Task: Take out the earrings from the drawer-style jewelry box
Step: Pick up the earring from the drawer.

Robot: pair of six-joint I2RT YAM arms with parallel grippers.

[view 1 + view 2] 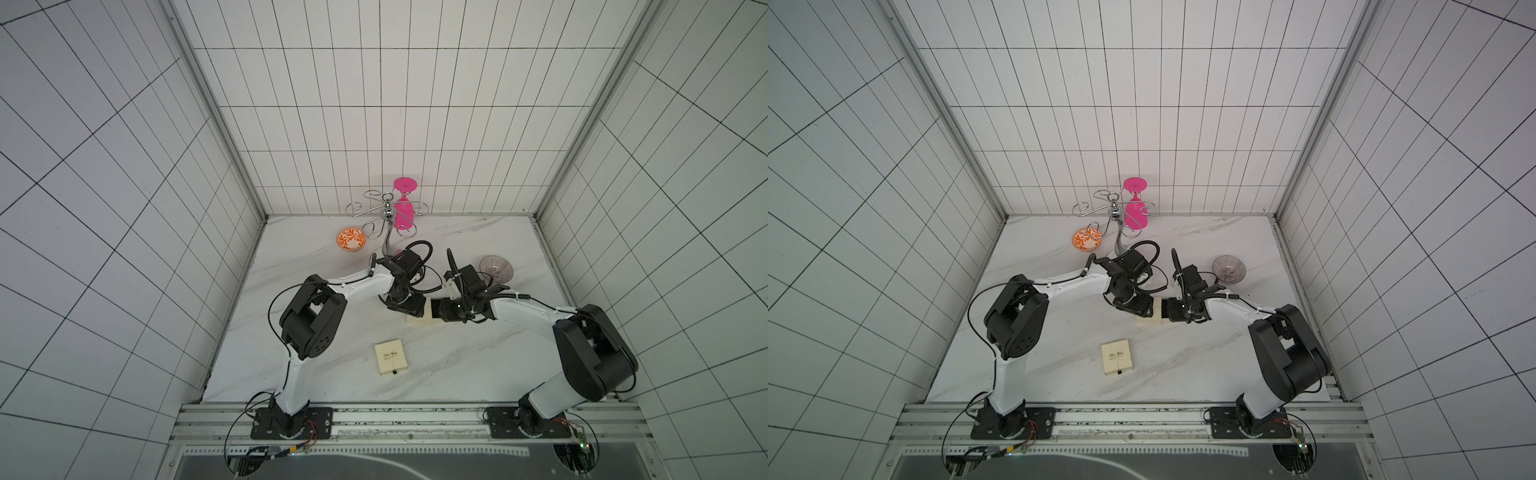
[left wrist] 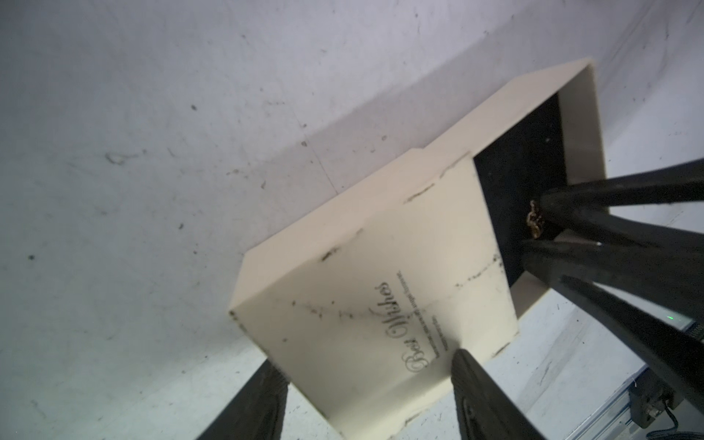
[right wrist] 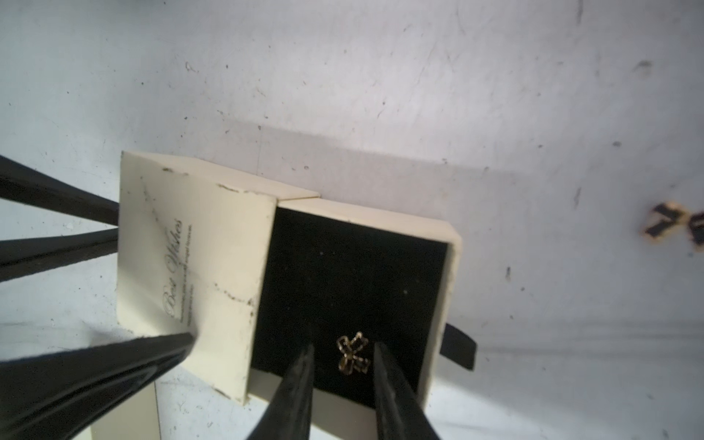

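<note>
Right gripper (image 3: 343, 342), jaws parted, straddles the bow earring (image 3: 352, 352) in the slid-out drawer (image 3: 381, 217); left gripper (image 2: 368, 360) clamps the box sleeve (image 2: 362, 266).

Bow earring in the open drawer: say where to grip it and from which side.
Probably pinch the earring across its narrow centre knot, from above: it lies flat on the drawer's black lining, and the open right pincer straddles it.
</note>
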